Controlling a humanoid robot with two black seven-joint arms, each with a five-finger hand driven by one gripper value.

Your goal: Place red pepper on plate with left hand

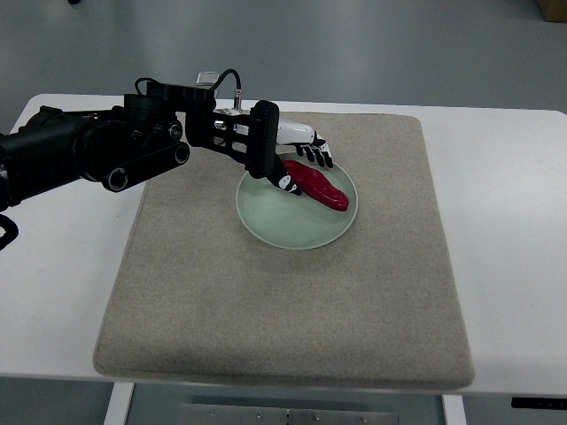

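Fingers (312, 152) on your left hand (297, 155) look wrapped around the red pepper (321, 187) over the plate (297, 228), so yanking away could drag it off.

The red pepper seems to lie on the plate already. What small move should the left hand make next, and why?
Probably the left hand should open its fingers and lift away. The red pepper already lies inside the pale green plate, on its upper right part, and the hand is close around the pepper's near end. Whether the fingers grip it cannot be told, so the release should be gentle.
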